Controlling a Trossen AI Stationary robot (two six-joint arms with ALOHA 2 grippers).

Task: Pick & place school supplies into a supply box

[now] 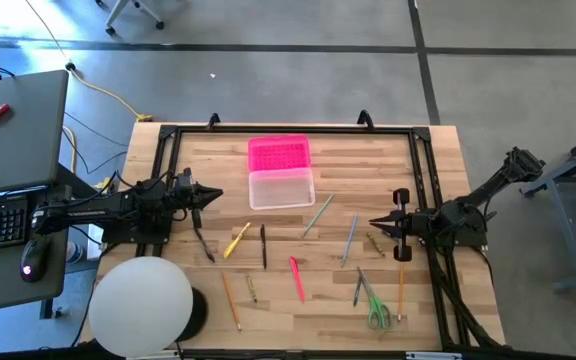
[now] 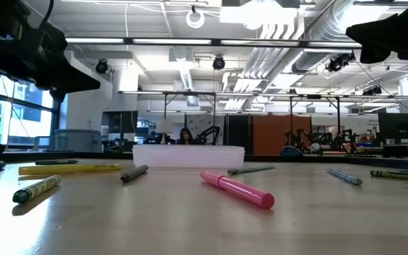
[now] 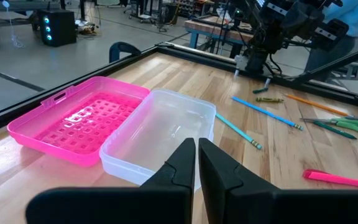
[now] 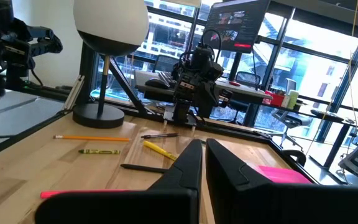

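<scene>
The supply box lies open near the table's far middle, its pink lid [image 1: 279,154] flat beyond the clear base [image 1: 281,188]; both show in the left wrist view as lid [image 3: 79,118] and base [image 3: 160,134]. Pens and pencils lie scattered nearer: a yellow pen [image 1: 236,240], a black pen [image 1: 263,245], a pink pen [image 1: 296,278] [image 2: 237,189], a green pencil [image 1: 318,215], a grey-blue pencil [image 1: 350,240], and green-handled scissors [image 1: 376,306]. My left gripper [image 1: 213,195] [image 3: 197,155] hovers left of the box, slightly open. My right gripper [image 1: 373,224] [image 4: 204,155] hovers right of the pencils, shut.
A white globe lamp [image 1: 140,305] stands at the near left corner. A black frame rail [image 1: 288,128] runs along the far and side edges. A laptop [image 1: 13,120] sits on a stand left of the table. Orange pencils [image 1: 230,300] [image 1: 401,290] lie near the near edge.
</scene>
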